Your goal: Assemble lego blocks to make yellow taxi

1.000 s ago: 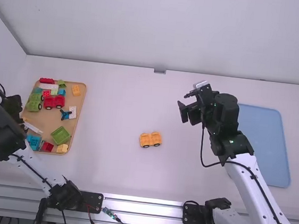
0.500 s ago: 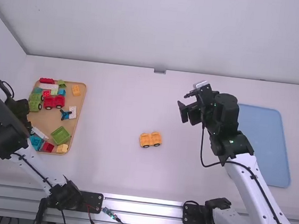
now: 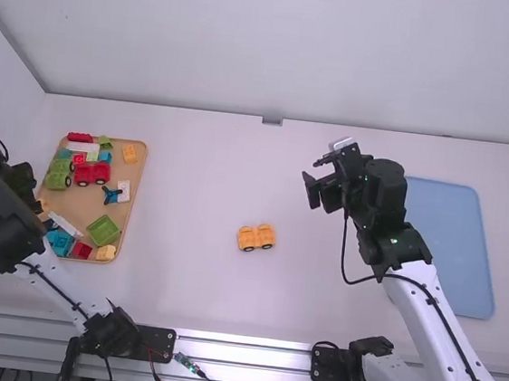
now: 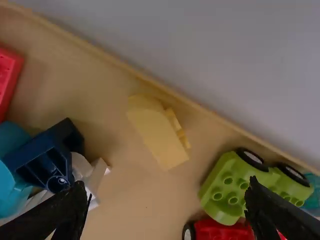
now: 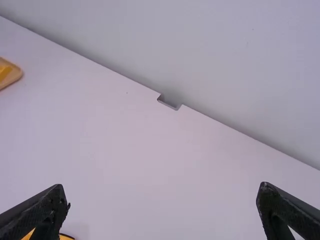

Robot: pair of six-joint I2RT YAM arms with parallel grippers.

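The tan tray (image 3: pixel 75 205) holds mixed coloured blocks (image 3: pixel 104 229).

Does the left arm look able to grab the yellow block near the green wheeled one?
Probably yes: the left gripper is open above the tray, with nothing on the yellow block and bare tray between it and its neighbours. One finger looks close to the green wheeled block, so that might get bumped.
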